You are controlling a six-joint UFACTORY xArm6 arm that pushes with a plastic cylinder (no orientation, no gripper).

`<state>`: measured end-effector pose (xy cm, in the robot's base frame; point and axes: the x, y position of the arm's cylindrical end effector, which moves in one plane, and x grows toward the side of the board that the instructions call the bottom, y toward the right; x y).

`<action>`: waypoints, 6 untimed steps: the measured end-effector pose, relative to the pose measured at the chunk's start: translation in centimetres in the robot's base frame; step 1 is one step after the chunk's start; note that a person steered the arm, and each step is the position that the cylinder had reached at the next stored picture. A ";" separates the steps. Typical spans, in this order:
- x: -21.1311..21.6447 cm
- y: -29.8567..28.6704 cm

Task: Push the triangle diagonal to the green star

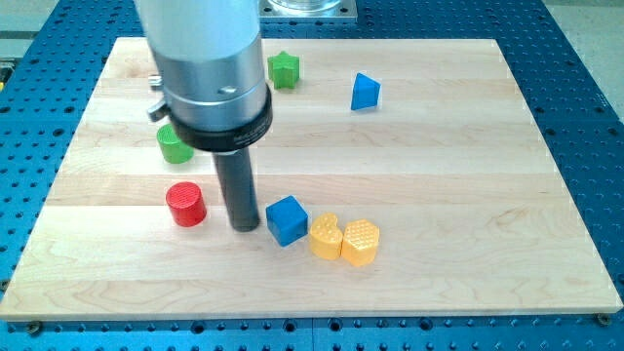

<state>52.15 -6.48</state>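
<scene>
The blue triangle [365, 92] lies toward the view's top, right of centre. The green star [284, 69] lies to its left, close to the arm's grey body. My tip [245, 227] rests on the board in the lower middle, between the red cylinder [185, 205] on its left and the blue cube [287, 220] on its right. The tip is far below and left of the triangle and touches no block that I can see.
A green block [175, 144] sits partly hidden behind the arm's body at the left. A yellow heart [326, 236] and a yellow hexagon block [360, 243] lie together just right of the blue cube. The wooden board [487, 195] rests on a blue perforated table.
</scene>
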 end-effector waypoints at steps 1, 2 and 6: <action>0.2 3.2; -8.3 4.9; -22.6 12.0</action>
